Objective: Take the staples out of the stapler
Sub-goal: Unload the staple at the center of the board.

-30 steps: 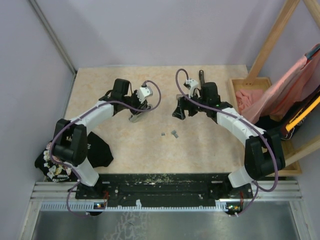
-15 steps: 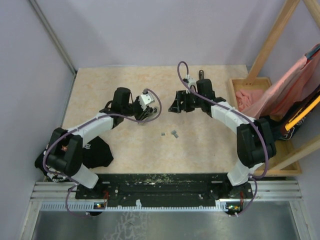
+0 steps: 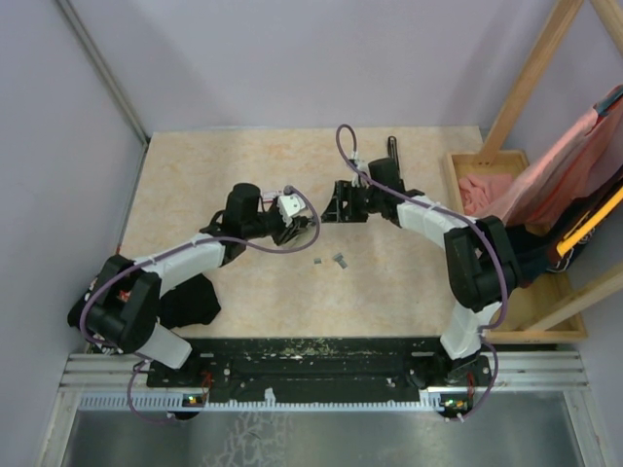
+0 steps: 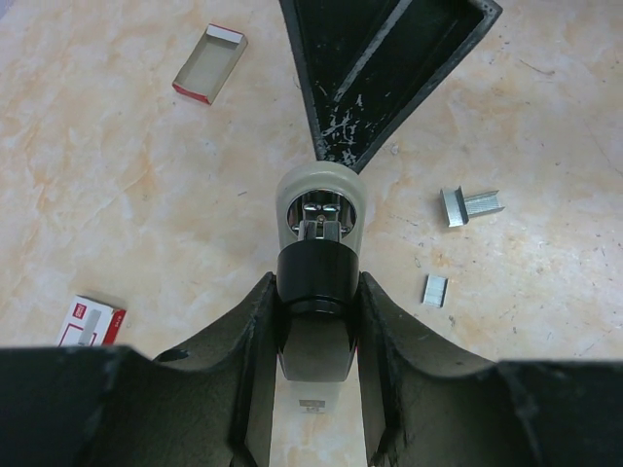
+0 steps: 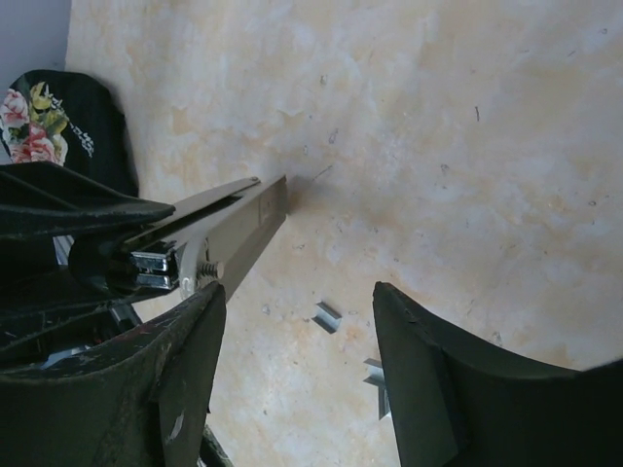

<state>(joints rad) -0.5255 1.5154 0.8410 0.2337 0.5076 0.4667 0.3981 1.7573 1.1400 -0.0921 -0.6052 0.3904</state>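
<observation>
The left gripper (image 4: 313,292) is closed tight on the stapler (image 4: 321,209), with one finger on each side of its body. The stapler points toward 3 o'clock over the table (image 3: 214,165), near the middle. The right gripper (image 3: 341,202) hangs just past the stapler's tip, at about 2 o'clock from it. Its fingers (image 5: 185,379) stand apart with nothing between them, so it is open. The two grippers are very near each other, but I cannot tell if they touch.

The staples (image 3: 340,259) lie on the table as three small grey bits, two touching and one apart. They are at 5 o'clock from the stapler and apart from both grippers, with bare table all around them.

In the left wrist view a red and white box (image 4: 92,321) lies at 8 o'clock from the stapler, and an open box (image 4: 209,63) lies at 11 o'clock. A black cloth (image 3: 195,297) sits at the table's 8 o'clock corner. A wooden tray (image 3: 484,154) lines the 3 o'clock edge. A wall (image 3: 292,58) closes the 12 o'clock edge, and another closes the 9 o'clock edge. The far part of the table — from 10 to 1 o'clock — shows the most room.
</observation>
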